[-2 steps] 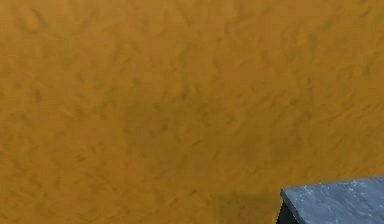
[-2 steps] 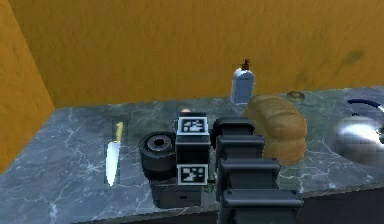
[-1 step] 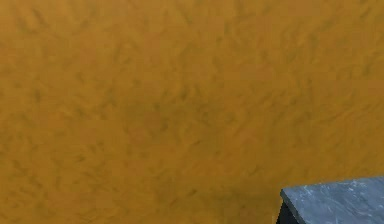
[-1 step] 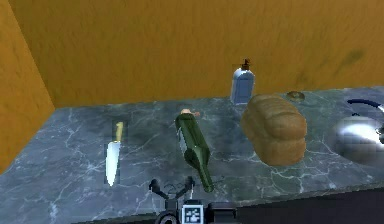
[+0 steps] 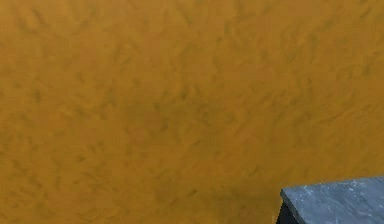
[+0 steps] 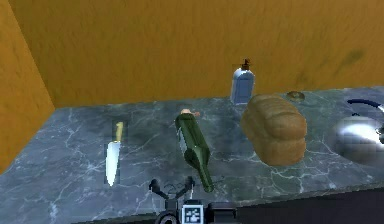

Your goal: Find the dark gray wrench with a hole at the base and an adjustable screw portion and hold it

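Mottled ochre wall (image 5: 150, 90), matt and rough like plaster. The counter (image 6: 60, 150) reads as grey veined stone, smooth with a soft sheen. Towards its left edge, a knife (image 6: 112, 162) with a bright metal blade; mid-counter, a glossy dark-green glass bottle (image 6: 196, 150); then a matt, crusty loaf (image 6: 276, 128). At the right edge, shiny metal cookware (image 6: 362, 135). At the front edge, the gripper (image 6: 171, 184), matt black.
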